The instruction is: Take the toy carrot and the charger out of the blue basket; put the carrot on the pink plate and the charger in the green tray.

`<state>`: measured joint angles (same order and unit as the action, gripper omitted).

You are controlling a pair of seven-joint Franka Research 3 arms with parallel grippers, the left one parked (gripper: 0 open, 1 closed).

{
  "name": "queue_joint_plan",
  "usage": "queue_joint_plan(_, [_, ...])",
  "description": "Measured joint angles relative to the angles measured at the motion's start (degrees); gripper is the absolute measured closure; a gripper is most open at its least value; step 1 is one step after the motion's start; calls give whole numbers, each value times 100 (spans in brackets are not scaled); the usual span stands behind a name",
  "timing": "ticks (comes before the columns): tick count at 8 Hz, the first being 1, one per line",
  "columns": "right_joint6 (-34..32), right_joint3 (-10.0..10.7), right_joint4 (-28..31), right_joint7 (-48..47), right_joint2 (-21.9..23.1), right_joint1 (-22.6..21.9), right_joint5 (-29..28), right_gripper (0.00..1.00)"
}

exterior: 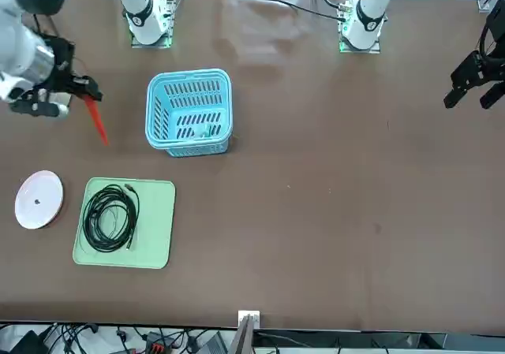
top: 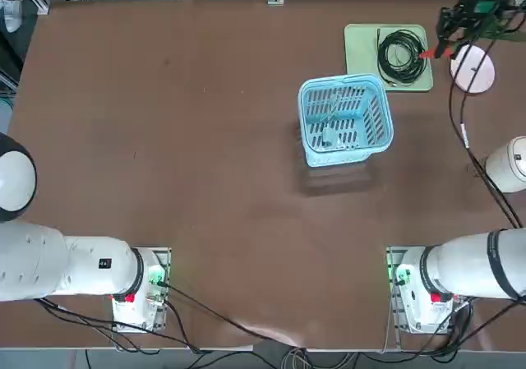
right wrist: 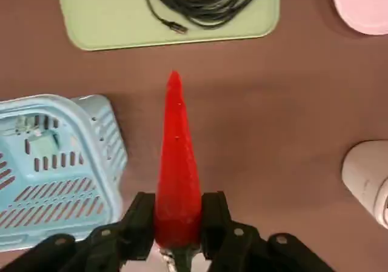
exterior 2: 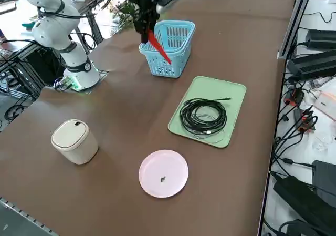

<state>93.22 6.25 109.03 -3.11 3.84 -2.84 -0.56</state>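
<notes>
Right gripper (right wrist: 177, 214) closed on the thick end of the toy carrot (right wrist: 177, 163), one finger (right wrist: 140, 220) pressed to each flank, red tip pointing away from the wrist. Held clear of the table, carrot slanting down in the air beside the blue basket (exterior: 189, 112), on the side toward the pink plate (exterior: 38, 199); touching neither basket nor plate. In the side view, gripper (exterior 2: 146, 24) seen above the basket's (exterior 2: 169, 48) near rim, carrot (exterior 2: 158, 47) hanging across its slatted wall. Seen from overhead, gripper (top: 448, 36) out past the green tray's (top: 362, 44) edge, just beside the plate (top: 473, 68). Basket (top: 344, 120) set toward the robot from the tray, a small pale object lying on its slatted floor, probably the charger (right wrist: 37, 141); too small to tell the cord. Tray (exterior 2: 231, 102) occupied by a black coiled cable (exterior 2: 203, 116). Plate (exterior 2: 163, 173) lay flat beyond the tray, bare but for a tiny dark speck near the middle. White cylindrical object (exterior 2: 74, 140) stood well apart from the basket, nearer the plate.
</notes>
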Motion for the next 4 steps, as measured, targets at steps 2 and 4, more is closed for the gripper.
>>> queue_joint_plan(2, [175, -1, -409, 425, -493, 566, 7, 59])
queue_joint_plan(4, [583, -8, -894, 911, -1091, 1039, 18, 59])
